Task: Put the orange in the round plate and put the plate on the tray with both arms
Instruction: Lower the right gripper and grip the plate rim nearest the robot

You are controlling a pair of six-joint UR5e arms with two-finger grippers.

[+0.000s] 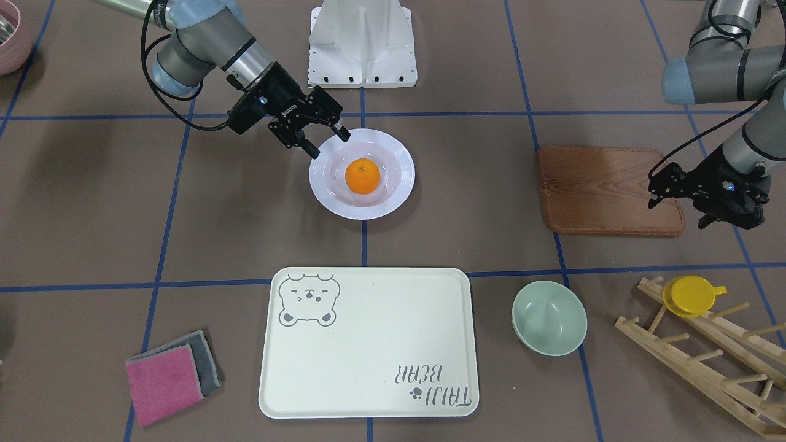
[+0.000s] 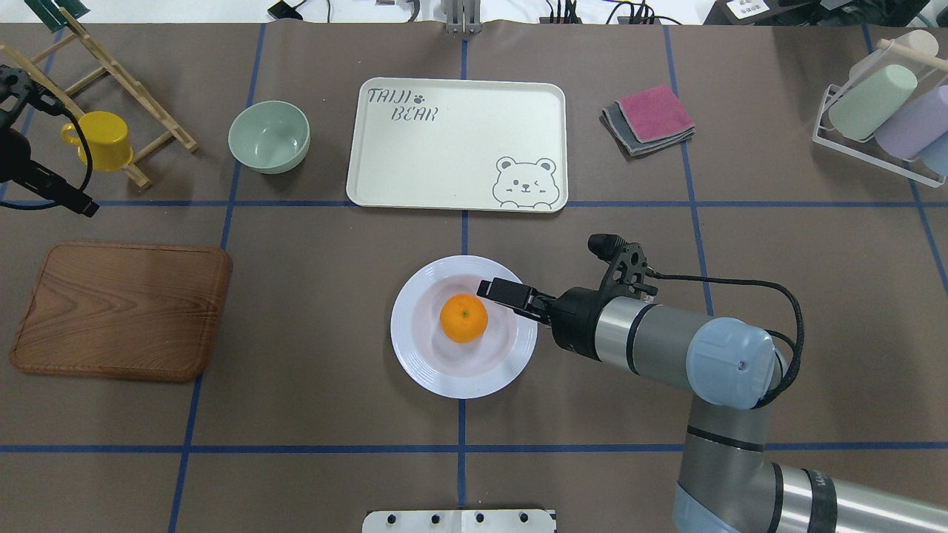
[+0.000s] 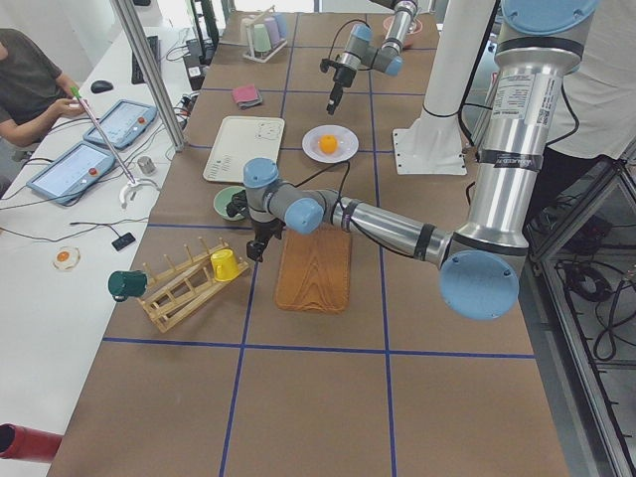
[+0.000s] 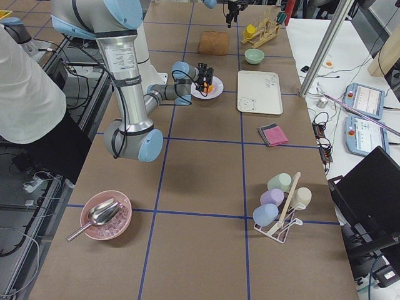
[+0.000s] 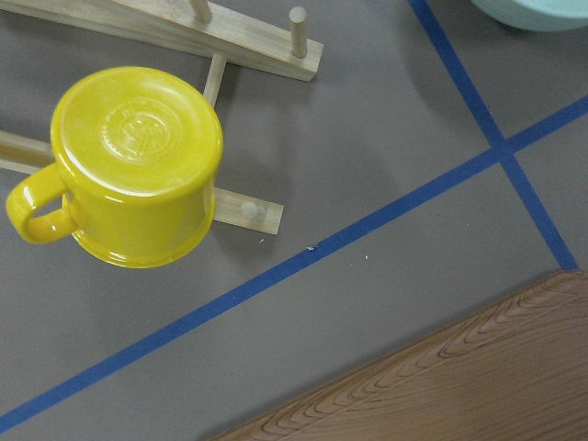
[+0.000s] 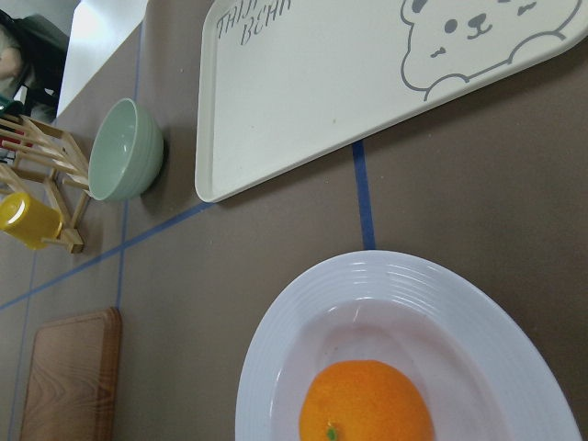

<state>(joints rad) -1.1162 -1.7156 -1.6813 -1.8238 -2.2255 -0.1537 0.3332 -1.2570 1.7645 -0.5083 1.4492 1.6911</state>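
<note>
The orange (image 1: 362,176) (image 2: 464,317) (image 6: 366,402) lies in the middle of the white round plate (image 1: 322,196) (image 2: 415,355) (image 6: 276,349) at the table's centre. My right gripper (image 1: 330,142) (image 2: 495,290) hovers open over the plate's rim on the robot's side, holding nothing, its fingertips a short way from the fruit. The cream tray (image 1: 368,344) (image 2: 452,148) (image 6: 322,83) with the bear drawing lies bare beyond the plate. My left gripper (image 1: 654,189) (image 2: 87,207) hangs far off by the wooden board's end, its fingers apart and holding nothing.
A brown wooden board (image 1: 608,190) lies on my left side. A pale green bowl (image 1: 548,317) stands beside the tray. A yellow cup (image 1: 691,294) (image 5: 138,165) sits on a wooden rack (image 1: 706,356). Folded cloths (image 1: 169,374) lie on the tray's other side. A person sits at the side desk.
</note>
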